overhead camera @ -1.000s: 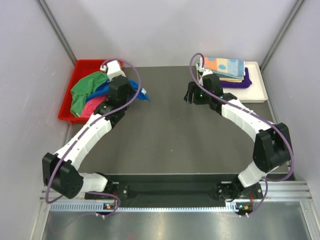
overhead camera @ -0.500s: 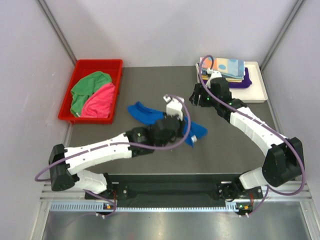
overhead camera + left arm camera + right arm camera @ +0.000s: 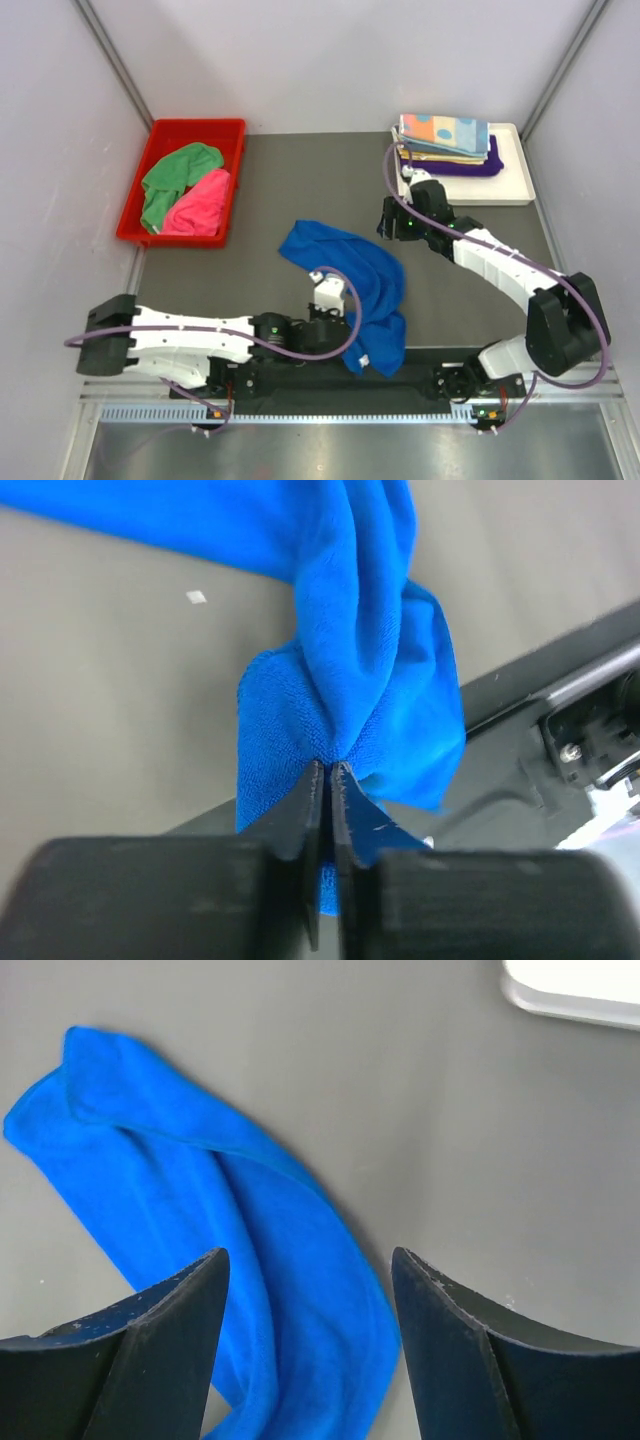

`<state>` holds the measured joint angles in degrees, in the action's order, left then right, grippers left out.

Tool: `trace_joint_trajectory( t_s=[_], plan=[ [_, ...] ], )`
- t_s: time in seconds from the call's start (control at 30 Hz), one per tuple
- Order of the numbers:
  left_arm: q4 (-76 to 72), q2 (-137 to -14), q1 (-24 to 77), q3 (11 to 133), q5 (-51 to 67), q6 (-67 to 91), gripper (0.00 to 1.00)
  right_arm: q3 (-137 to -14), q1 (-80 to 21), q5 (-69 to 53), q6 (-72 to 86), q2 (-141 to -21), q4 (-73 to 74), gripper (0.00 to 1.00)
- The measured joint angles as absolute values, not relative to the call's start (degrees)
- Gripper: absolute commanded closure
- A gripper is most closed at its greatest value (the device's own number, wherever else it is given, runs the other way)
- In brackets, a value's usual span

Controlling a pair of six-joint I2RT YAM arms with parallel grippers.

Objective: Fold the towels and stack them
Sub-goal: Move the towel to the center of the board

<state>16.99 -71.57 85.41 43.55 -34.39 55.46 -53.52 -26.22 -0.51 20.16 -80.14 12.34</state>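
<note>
Blue towel [image 3: 350,680] pinched between tightly closed left fingers [image 3: 308,820]; right fingers [image 3: 150,1350] wide apart, empty, near it.

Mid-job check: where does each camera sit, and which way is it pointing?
Top external: above and behind the bases, looking down on the table; both arms show whole, plus the blue towel.
Left wrist: on the left arm, looking along the shut left gripper at the towel it pinches, by the table's near edge.
Right wrist: looking down past the open right gripper at the table and a white tray corner.
Shared: all three show the blue towel.
</note>
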Motion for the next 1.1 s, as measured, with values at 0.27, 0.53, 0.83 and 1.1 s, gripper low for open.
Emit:
trace_joint_trajectory(
  t_s=[0.27, 0.53, 0.83, 1.1],
  plan=[
    [34.6, -56.4, 85.4, 45.6, -45.1, 69.7, 0.48, -67.5, -35.9, -0.3, 13.3, -95.1, 11.5, 0.36],
    [52.8, -51.3, 80.2, 52.4, -56.6, 78.5, 0.47, -85.1, -42.7, 0.8, 9.9, -111.9, 12.4, 0.39],
    [45.6, -45.1, 59.4, 47.6, -45.3, 63.0, 0.47, -92.9, -48.2, 5.7, 9.6, -121.4, 15.3, 0.42],
    [39.8, -47.4, 54.3, 47.0, -37.0, 55.4, 0.47, -94.7, -49.6, 9.6, 10.7, -125.1, 17.6, 0.48]
  ],
)
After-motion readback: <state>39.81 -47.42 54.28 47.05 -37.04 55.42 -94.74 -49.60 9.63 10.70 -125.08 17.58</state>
